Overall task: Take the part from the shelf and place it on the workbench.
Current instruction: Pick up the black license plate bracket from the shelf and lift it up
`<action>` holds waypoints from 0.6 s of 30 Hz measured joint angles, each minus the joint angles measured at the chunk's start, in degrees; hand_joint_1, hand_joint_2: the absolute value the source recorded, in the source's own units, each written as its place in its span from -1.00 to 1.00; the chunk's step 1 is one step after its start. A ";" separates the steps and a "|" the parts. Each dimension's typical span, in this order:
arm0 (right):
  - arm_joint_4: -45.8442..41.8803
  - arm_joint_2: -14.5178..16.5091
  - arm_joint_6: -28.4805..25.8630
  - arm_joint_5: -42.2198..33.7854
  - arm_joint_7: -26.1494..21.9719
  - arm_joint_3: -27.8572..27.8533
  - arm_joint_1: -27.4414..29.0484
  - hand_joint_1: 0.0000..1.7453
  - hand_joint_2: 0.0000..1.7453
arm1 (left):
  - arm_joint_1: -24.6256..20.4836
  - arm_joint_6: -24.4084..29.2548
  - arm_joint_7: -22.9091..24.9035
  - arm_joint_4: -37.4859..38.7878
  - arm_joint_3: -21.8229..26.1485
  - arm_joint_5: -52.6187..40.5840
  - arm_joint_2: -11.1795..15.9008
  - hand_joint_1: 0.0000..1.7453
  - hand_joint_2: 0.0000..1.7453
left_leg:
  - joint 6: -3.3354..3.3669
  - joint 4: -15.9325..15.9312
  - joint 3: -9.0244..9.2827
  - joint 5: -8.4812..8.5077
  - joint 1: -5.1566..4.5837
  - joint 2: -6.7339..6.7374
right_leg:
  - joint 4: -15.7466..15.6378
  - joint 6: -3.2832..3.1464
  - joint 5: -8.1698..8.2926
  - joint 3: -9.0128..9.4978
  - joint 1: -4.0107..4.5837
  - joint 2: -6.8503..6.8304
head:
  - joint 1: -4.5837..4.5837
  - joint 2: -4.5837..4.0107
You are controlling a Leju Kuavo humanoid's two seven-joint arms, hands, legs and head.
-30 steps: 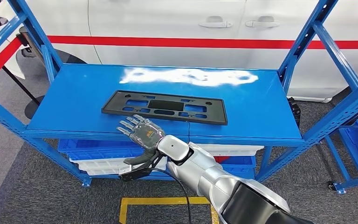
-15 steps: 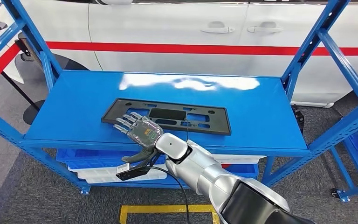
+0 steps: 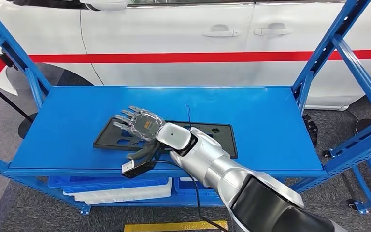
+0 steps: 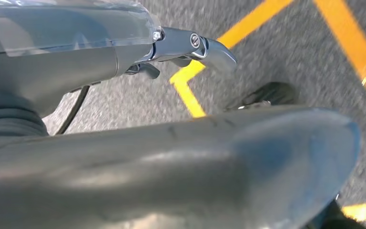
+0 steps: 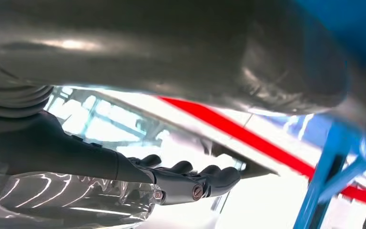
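The flat black part (image 3: 169, 137) lies on the blue shelf (image 3: 261, 113), long axis running left to right. The right hand (image 3: 142, 124) hovers over its left end, fingers (image 3: 125, 116) spread apart, apparently not gripping; contact is unclear.

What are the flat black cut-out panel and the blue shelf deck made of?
Flat black cut-out panel: probably moulded plastic; matte, with crisp slots and holes. Blue shelf deck: likely painted or powder-coated sheet metal; smooth and uniformly blue. The right hand reaches over the panel.
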 joint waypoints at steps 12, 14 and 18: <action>-1.94 -2.25 -2.18 -3.83 0.38 3.30 -0.78 -1.00 -1.00 | 0.33 0.37 -0.46 0.01 -0.14 -0.51 0.08 -1.00 -1.00 | 2.50 -3.42 0.78 2.48 -0.47 -0.52 | -0.36 0.13 -0.80 0.38 0.21 -0.03 | 0.02 0.00; -1.97 -2.44 -2.64 -4.64 0.52 3.65 -0.60 -1.00 -1.00 | 0.29 0.34 -0.43 0.01 -0.22 -0.51 0.09 -1.00 -1.00 | 2.68 -3.39 0.80 2.41 -0.55 -0.52 | -0.46 0.22 -0.79 0.44 0.16 -0.07 | 0.02 0.00; -1.79 -3.11 -5.63 -5.86 1.46 3.95 1.13 -1.00 -1.00 | 0.18 0.19 -0.05 0.01 -0.42 -0.43 0.10 -1.00 -1.00 | 2.82 -3.33 0.88 2.35 -0.71 -0.50 | -0.59 1.45 -0.83 0.58 -0.05 -0.13 | 0.02 0.00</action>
